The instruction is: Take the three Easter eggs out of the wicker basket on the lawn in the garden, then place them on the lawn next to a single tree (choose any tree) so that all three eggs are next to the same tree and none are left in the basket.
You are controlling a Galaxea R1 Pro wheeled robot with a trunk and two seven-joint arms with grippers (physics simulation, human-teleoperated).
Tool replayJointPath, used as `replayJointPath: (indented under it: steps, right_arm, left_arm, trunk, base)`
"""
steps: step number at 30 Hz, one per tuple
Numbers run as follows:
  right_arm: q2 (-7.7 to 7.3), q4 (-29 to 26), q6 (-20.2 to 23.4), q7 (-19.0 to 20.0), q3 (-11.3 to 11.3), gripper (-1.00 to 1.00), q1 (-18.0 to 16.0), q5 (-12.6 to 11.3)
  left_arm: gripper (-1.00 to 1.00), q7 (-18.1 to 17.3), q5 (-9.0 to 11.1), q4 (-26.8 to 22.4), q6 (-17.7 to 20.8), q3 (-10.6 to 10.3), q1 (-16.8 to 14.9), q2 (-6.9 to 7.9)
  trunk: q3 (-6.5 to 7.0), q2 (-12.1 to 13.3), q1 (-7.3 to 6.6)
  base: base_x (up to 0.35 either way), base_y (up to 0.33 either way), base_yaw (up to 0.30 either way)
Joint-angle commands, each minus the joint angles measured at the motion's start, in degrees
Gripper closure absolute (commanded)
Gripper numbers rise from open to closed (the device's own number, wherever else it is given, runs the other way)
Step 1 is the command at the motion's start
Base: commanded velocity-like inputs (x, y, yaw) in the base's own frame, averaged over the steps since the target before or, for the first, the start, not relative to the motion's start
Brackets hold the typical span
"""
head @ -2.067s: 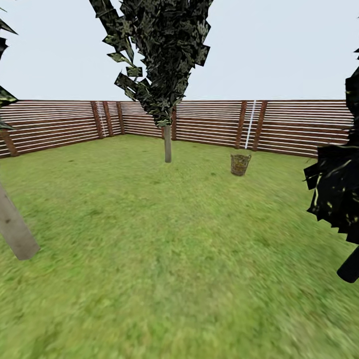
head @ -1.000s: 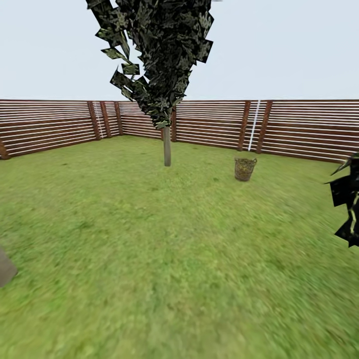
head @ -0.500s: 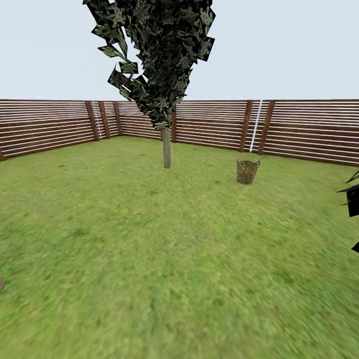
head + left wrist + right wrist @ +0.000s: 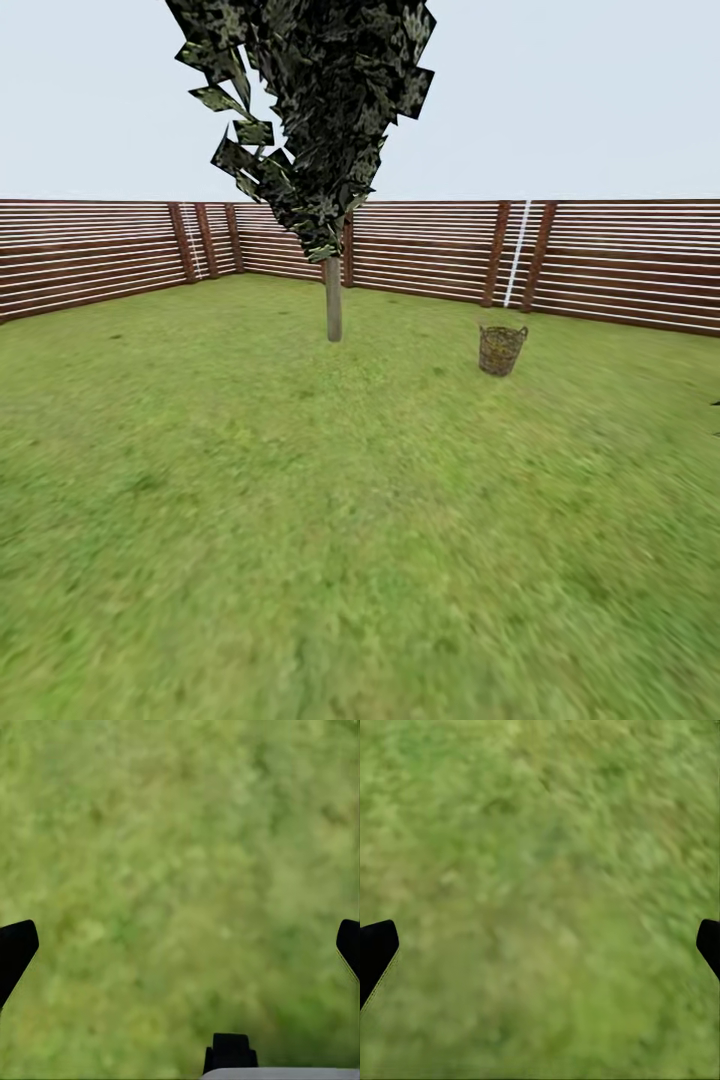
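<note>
— Where does the wicker basket (image 4: 501, 350) lie from you?

— Far ahead on the lawn (image 4: 300, 520) and off to my right, well apart from both arms, near the slat fence (image 4: 600, 260). The tree (image 4: 333, 295) stands to its left. I judge my right arm the nearer one.

— And the eggs?

— Too small to tell from here.

— Your claws?

— Left claw (image 4: 180, 945) and right claw (image 4: 540, 945) both spread wide, holding nothing, grass beneath them.
</note>
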Motion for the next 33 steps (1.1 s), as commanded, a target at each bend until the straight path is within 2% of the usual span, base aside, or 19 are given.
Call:
replayJointPath:
  steps: [1,33]
  right_arm:
    - [-0.01,0.0,-0.2,-0.1,0.1,-1.00,0.0,-0.2]
    - [0.04,0.0,-0.1,0.0,0.7,-1.00,0.0,-0.2]
  left_arm:
    - [-1.00,0.2,-0.3,-0.1,-0.1,0.0,0.0,0.01]
    - [-1.00,0.2,-0.3,-0.1,-0.1,0.0,0.0,0.01]
  trunk:
    - [-0.04,0.0,0.03]
    - [-0.04,0.0,0.03]
  base:
    - [0.331,0.000,0.000]
    - [0.331,0.000,0.000]
